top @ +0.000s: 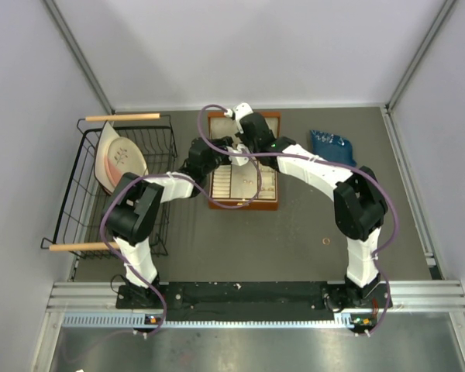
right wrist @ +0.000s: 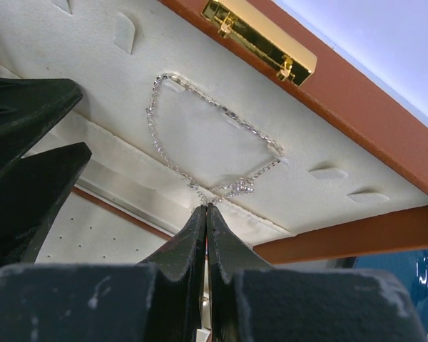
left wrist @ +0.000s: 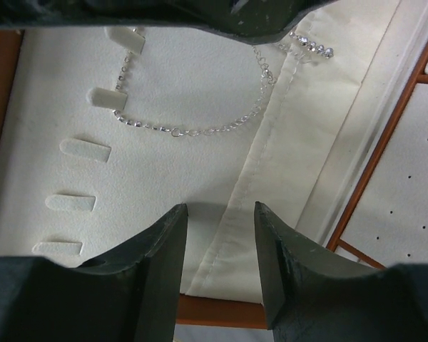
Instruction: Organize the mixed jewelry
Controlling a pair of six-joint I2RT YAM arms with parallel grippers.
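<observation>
Tabs of cream fabric (right wrist: 328, 172) in the brown wooden box lid (right wrist: 385, 100) hold the thin silvery chain necklace (right wrist: 151, 117); right tool (right wrist: 205, 208) pinches it, left tool (left wrist: 221, 214) spread alongside.

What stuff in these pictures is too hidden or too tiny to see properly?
1. Right wrist view: whether the shut right claw pinches the chain; its tips cover that spot.
2. Left wrist view: the chain's upper part, behind a dark shape at the top edge.
3. Top view: most of the box lid and the chain, under the left arm and right arm.
4. Top view: a ring-shaped speck on the table, too small to identify.
</observation>
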